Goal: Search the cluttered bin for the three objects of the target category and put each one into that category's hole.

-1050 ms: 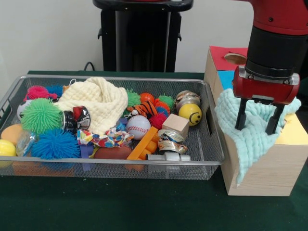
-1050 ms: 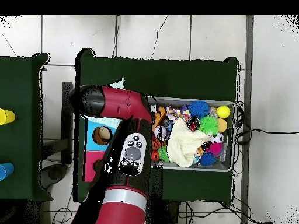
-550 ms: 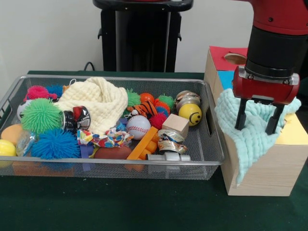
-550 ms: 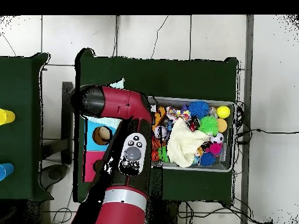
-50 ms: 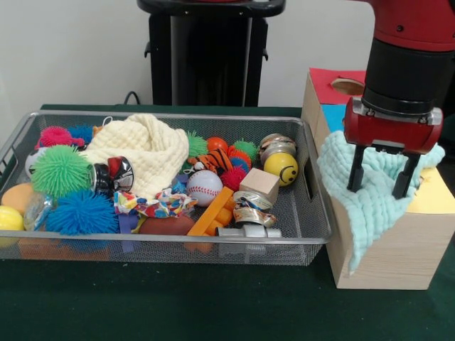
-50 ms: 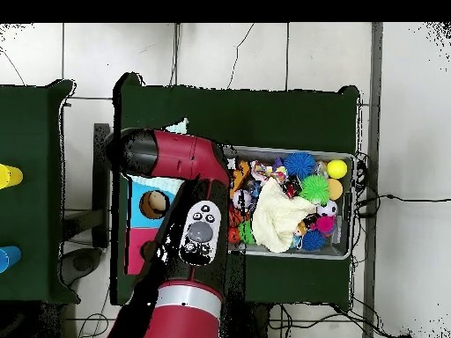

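My gripper (image 5: pixel 378 177) hangs open over the wooden box (image 5: pixel 398 256) at the right, with nothing held between its two dark fingers (image 5: pixel 353 170). A pale teal cloth (image 5: pixel 359 202) lies draped over the box's top and down its front left corner, just behind and below the fingers. The box top has a red panel with a round hole (image 5: pixel 346 86), and a yellow panel (image 5: pixel 434 197) at the near right. A cream cloth (image 5: pixel 142 148) and a patterned fabric scrap (image 5: pixel 153 204) lie in the wire bin (image 5: pixel 316 226). In the overhead view the arm (image 6: pixel 201 231) hides the gripper.
The bin holds spiky balls (image 5: pixel 60 170), a baseball (image 5: pixel 204 187), a yellow smiley ball (image 5: pixel 281 169), a wooden cube (image 5: pixel 259 185), an orange bar (image 5: pixel 211 211) and a striped tiger toy (image 5: pixel 211 160). A second green table (image 6: pixel 26 189) stands at the overhead view's left.
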You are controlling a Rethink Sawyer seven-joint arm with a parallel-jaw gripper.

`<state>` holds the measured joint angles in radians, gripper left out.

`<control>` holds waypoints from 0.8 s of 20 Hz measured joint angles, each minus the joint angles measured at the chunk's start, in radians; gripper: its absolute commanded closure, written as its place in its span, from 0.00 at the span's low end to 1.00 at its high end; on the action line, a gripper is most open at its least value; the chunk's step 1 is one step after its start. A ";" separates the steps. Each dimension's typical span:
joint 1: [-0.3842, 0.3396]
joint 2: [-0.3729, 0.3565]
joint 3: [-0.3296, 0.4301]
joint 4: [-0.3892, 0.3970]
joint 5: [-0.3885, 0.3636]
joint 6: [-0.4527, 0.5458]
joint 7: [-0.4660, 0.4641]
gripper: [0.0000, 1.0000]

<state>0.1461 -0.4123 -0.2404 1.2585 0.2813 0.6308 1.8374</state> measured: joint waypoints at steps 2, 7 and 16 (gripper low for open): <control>0.000 -0.004 0.000 0.004 0.000 0.000 0.000 0.00; 0.000 -0.019 0.000 0.019 0.000 0.000 0.000 0.00; 0.000 -0.032 0.000 0.020 0.000 0.000 0.000 0.00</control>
<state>0.1461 -0.4438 -0.2403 1.2785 0.2810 0.6311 1.8374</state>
